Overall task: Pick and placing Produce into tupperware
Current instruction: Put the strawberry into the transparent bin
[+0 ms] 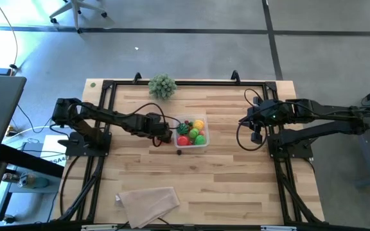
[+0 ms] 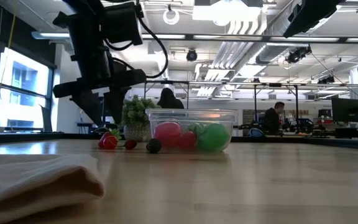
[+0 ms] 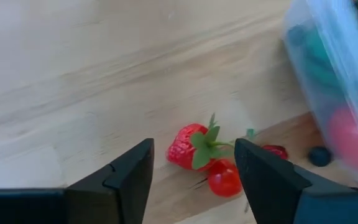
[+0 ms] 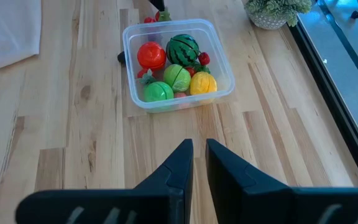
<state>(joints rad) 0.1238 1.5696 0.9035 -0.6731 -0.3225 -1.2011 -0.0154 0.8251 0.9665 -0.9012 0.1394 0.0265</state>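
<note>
Produce fills the clear tupperware (image 4: 176, 62) near the middle of the bench (image 1: 236, 179): a striped watermelon ball (image 4: 182, 48), a red tomato (image 4: 151, 55), green and yellow pieces. Just outside its left wall lie a strawberry (image 3: 188, 147), a red cherry (image 3: 224, 178) touching it, and a small dark berry (image 3: 319, 156). Left gripper (image 3: 194, 163) hovers over the strawberry, jaws apart and empty. Right gripper (image 4: 195, 152) waits well off to the right, jaws together.
</note>
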